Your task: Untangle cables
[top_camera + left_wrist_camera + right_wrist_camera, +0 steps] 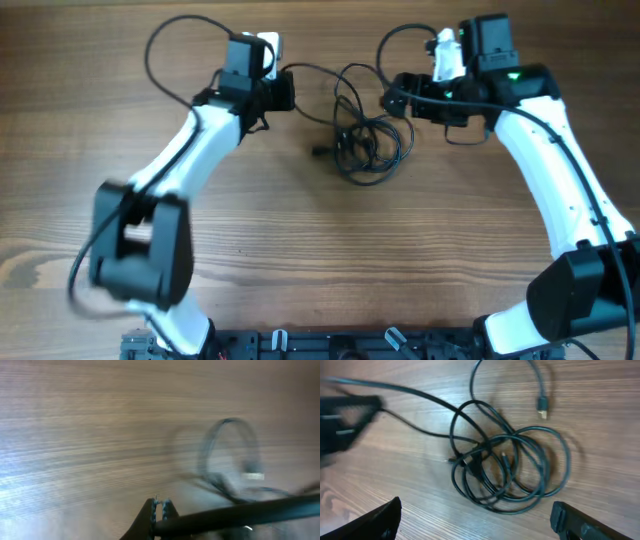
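Note:
The cables [368, 145] lie as a knotted bundle of thin black loops on the wooden table, between my two grippers. One strand runs left from the bundle to my left gripper [290, 95]. In the left wrist view the jaws [159, 510] are shut on a black cable [240, 512], with blurred loops [230, 450] beyond. My right gripper [392, 100] is just right of the bundle. In the right wrist view its fingers [477, 520] are wide apart and empty, with the bundle [505, 465] ahead of them and a plug end [542, 407] at the far side.
The wooden table [300, 250] spreads around the bundle. A black rail with the arm bases [330, 345] runs along the front edge. Thicker black wires loop from each wrist at the back [170, 50]. My left gripper shows blurred in the right wrist view [345, 425].

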Robot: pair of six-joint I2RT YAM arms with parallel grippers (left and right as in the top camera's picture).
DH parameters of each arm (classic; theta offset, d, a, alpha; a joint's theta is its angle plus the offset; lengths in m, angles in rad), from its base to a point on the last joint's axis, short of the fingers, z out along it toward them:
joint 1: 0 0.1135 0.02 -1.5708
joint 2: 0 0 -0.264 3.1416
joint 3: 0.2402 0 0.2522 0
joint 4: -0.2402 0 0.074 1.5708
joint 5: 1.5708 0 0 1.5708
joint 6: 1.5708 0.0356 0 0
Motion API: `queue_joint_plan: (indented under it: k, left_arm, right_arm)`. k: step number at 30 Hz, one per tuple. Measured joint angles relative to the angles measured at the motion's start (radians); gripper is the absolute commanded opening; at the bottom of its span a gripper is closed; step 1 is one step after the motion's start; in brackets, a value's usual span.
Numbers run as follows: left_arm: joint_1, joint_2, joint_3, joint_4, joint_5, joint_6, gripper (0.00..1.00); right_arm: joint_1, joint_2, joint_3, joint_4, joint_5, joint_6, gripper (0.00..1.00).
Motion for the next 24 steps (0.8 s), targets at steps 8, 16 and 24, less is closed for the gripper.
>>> queue_joint_plan:
  k: [8, 16, 24]
  left_arm:
    - [0.011, -0.359, 0.0, 0.02, 0.395, -0.246, 0.04]
    - [0.051, -0.37, -0.009, 0.542, 0.611, -0.679, 0.04]
    - [0.132, -0.378, -0.011, 0.928, 0.598, -1.097, 0.04]
  right_arm:
    - [0.054, 0.153, -0.006, 0.138, -0.02, 0.034, 0.9]
    - [0.054, 0.154, -0.007, 0.171, 0.002, 0.13, 0.86]
    - [0.053, 0.246, -0.008, 0.166, 0.003, 0.134, 0.85]
